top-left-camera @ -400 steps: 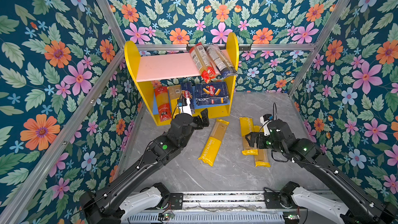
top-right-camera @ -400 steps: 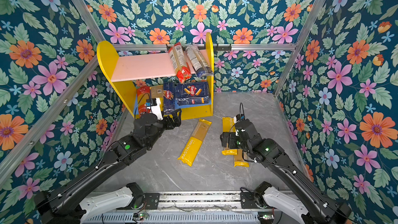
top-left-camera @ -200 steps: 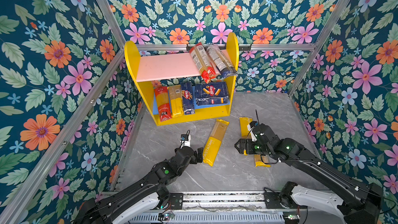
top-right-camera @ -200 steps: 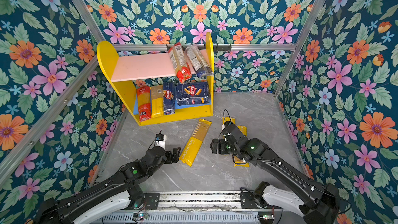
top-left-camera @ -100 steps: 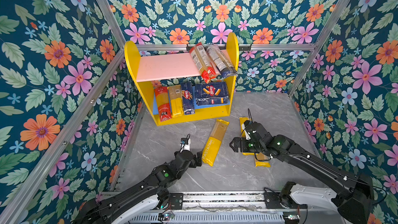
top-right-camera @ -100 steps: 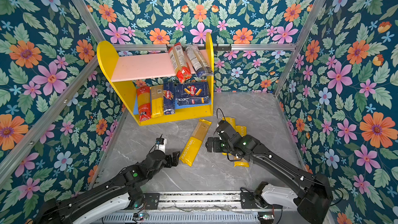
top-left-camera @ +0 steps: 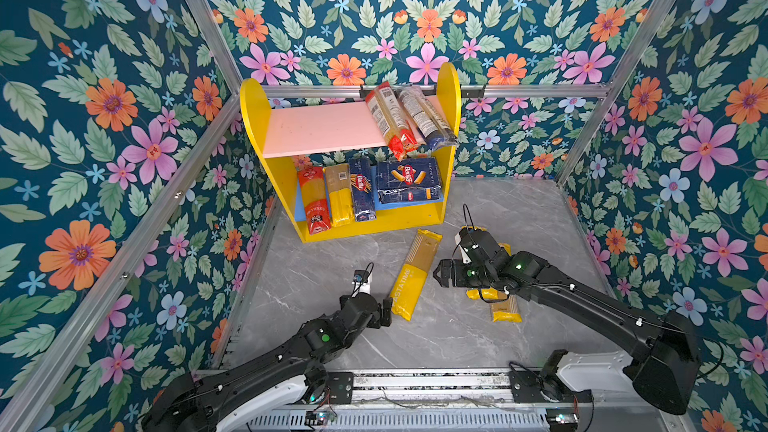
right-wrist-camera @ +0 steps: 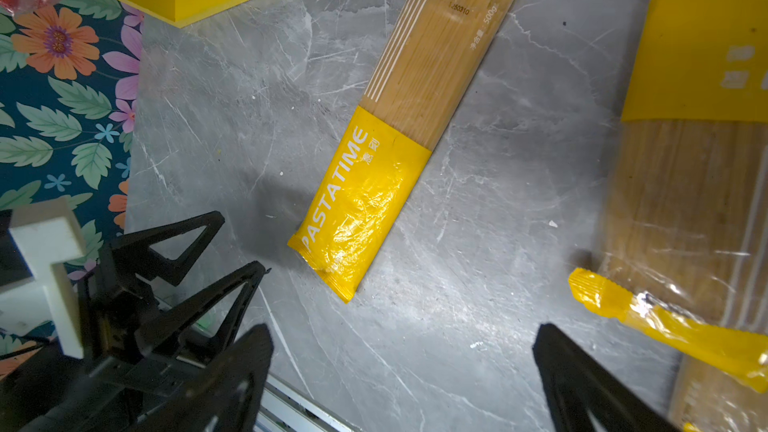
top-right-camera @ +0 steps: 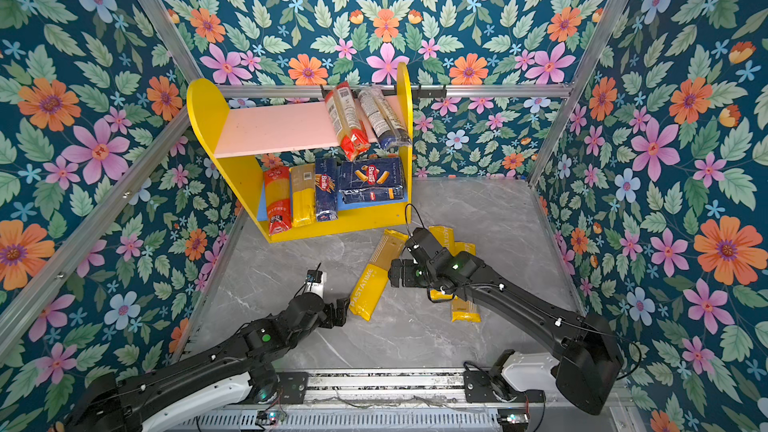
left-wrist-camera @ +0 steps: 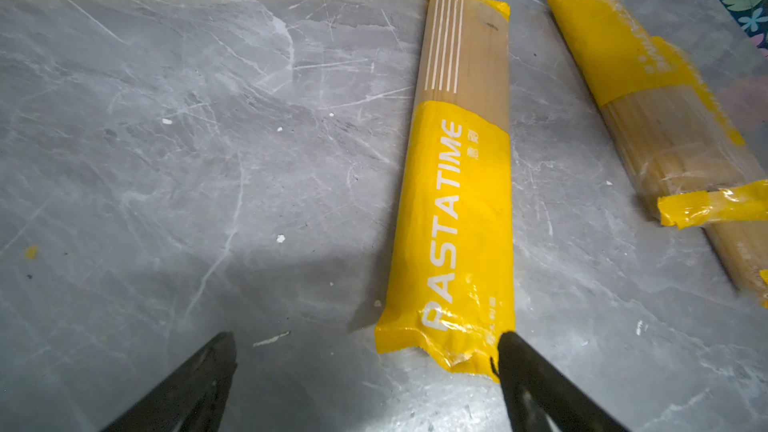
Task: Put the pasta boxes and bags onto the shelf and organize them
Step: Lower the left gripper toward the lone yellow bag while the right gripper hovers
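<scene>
The shelf (top-left-camera: 253,110) stands at the back. Its pink upper board carries a red-and-clear bag (top-left-camera: 390,120) and a clear bag with a blue end (top-left-camera: 426,118). The blue lower board holds a red bag (top-left-camera: 316,199), a yellow bag (top-left-camera: 338,195) and both pasta boxes, narrow (top-left-camera: 361,189) and wide (top-left-camera: 409,180). A yellow PASTATIME bag (top-left-camera: 415,274) (left-wrist-camera: 457,201) lies on the floor. My left gripper (top-left-camera: 384,311) (left-wrist-camera: 365,344) is open at its near end. My right gripper (top-left-camera: 442,276) (right-wrist-camera: 403,336) hangs open beside its middle, over bare floor. Two more yellow bags (top-left-camera: 505,307) lie under the right arm.
Floral walls with aluminium frame bars (top-left-camera: 199,135) close in the grey marble floor (top-left-camera: 324,268) on three sides. A metal base rail (top-left-camera: 415,388) runs along the front edge.
The left gripper has drawn back from the shelf's lower board and come down to the PASTATIME bag's near end. The right gripper has moved left from over the two yellow bags toward that bag.
</scene>
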You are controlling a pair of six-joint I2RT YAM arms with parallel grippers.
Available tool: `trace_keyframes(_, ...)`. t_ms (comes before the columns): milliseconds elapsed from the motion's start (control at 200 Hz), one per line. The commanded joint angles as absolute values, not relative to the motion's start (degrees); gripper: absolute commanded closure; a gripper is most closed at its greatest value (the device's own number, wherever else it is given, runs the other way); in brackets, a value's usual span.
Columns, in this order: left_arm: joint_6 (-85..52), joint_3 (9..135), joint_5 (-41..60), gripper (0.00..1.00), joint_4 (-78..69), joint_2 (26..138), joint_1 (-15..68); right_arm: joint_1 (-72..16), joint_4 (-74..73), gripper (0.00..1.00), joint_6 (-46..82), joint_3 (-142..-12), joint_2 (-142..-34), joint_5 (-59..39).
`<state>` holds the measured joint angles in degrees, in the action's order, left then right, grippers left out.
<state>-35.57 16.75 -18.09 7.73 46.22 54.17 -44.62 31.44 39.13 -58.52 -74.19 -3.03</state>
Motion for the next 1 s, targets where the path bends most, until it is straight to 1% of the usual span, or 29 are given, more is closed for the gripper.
trace_keyframes(0, -35.01, 17.78, -18.88, 0.00, 6.25, 47.55, 54.64, -44.60, 30.37, 0.01, 38.13, -59.15, -74.54, -2.61)
trace_keyframes(455, -35.76, 19.64, -19.95, 0.00, 3.96, 53.20, 59.28, -44.60, 30.59, 0.01, 37.29, -57.15, -72.16, -0.64)
trace_keyframes(710, -35.69, 21.70, -23.19, 0.00, -0.64, 62.03, 63.71, -44.55, 30.64, 0.01, 37.31, -55.06, -70.40, 0.50)
trace_keyframes(995, -34.01, 23.89, -24.83, 0.00, -6.48, 71.72, 65.76, -43.55, 30.60, 0.01, 37.36, -50.23, -65.08, 1.37)
